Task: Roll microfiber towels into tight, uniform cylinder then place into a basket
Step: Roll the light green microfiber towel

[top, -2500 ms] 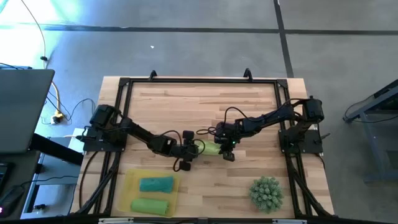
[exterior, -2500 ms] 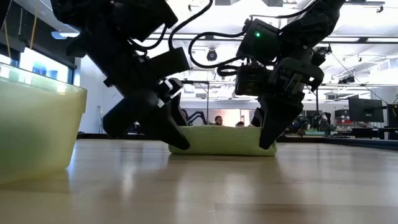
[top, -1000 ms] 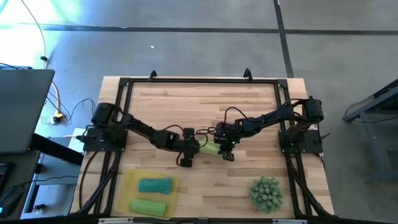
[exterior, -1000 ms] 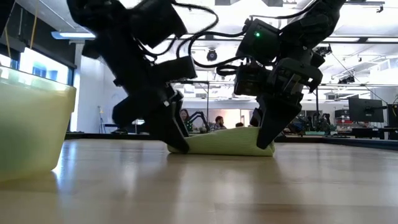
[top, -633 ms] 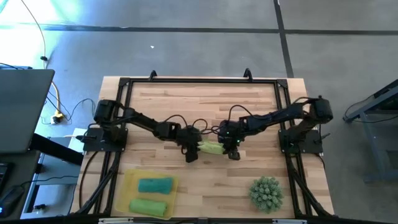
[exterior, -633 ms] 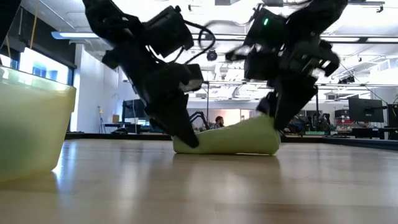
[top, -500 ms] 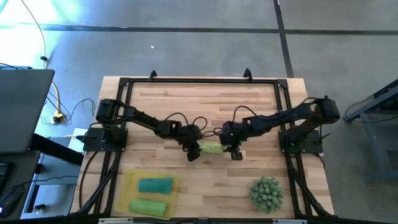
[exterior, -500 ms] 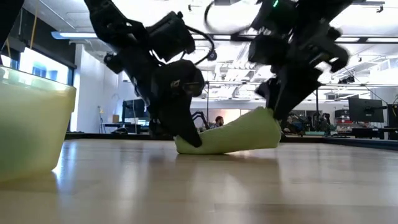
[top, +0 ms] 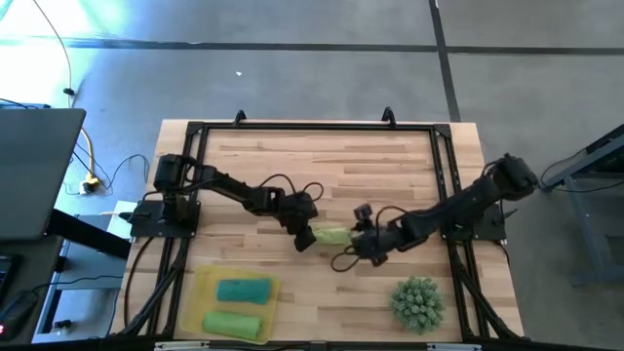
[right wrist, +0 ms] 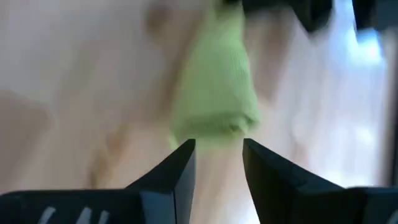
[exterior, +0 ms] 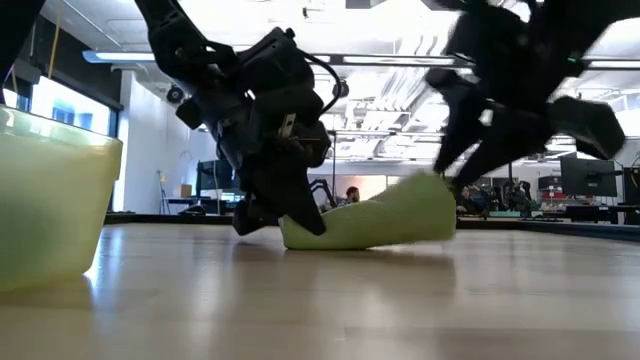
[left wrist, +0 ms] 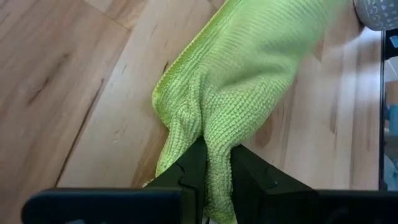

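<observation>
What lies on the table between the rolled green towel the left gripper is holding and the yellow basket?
Nothing visible: bare wood separates the rolled green towel, pinched by the left gripper, from the yellow basket.

Left arm reaches from the table's left edge toward the middle, left gripper (top: 304, 237) low at the tabletop, fingers (left wrist: 193, 163) pinched on the towel (left wrist: 236, 93). Right arm stretched low from the right edge; right gripper (top: 364, 244) parted, off the towel's end
</observation>
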### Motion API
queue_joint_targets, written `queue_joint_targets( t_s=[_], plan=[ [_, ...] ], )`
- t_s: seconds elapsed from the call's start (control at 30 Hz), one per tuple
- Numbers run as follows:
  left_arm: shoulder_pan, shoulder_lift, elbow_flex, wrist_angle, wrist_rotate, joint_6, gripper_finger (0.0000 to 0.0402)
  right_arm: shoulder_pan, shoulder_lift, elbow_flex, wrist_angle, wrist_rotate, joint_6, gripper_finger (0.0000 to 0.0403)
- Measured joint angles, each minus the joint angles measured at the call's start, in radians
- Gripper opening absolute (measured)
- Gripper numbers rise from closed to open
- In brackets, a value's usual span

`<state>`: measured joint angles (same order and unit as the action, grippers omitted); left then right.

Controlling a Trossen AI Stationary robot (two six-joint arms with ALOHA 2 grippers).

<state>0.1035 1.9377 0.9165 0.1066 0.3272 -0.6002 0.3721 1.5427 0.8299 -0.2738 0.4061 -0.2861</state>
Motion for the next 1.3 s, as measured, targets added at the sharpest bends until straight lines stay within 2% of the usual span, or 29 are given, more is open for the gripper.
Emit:
queue_joint_targets(
  t_s=[0.17, 0.27, 0.37, 0.47, 0.6, 0.83, 1.03, 1.3],
  plan=[
    [-0.021, -0.001, 0.0, 0.003, -0.037, -0.016, 0.0045, 0.048, -0.034, -0.001, -0.238, 0.217, 0.15, 0.0126],
    [-0.032, -0.002, 0.0, 0.005, -0.077, -0.033, 0.0045, 0.056, -0.047, -0.001, -0.196, 0.279, 0.206, 0.0126],
    [-0.038, -0.002, -0.001, 0.01, -0.101, -0.038, 0.0045, 0.05, -0.047, -0.001, -0.06, 0.274, 0.226, 0.0126],
    [-0.043, -0.002, 0.0, 0.017, -0.123, -0.048, 0.0045, 0.015, -0.04, 0.0, 0.076, 0.198, 0.282, 0.0126],
    [-0.049, -0.002, -0.001, 0.023, -0.129, -0.056, 0.0045, -0.038, -0.023, 0.0, 0.136, 0.012, 0.283, 0.0137],
    [-0.058, -0.002, 0.0, 0.024, -0.142, -0.069, 0.0045, -0.095, 0.045, 0.0, 0.151, -0.235, 0.255, 0.0206],
    [-0.06, -0.002, -0.001, 0.027, -0.153, -0.07, 0.0045, -0.111, 0.144, 0.0, 0.155, -0.253, 0.257, 0.0213],
    [-0.063, -0.001, 0.0, 0.032, -0.183, -0.051, 0.0045, -0.093, 0.201, 0.002, 0.16, -0.255, 0.393, 0.0181]
  ],
)
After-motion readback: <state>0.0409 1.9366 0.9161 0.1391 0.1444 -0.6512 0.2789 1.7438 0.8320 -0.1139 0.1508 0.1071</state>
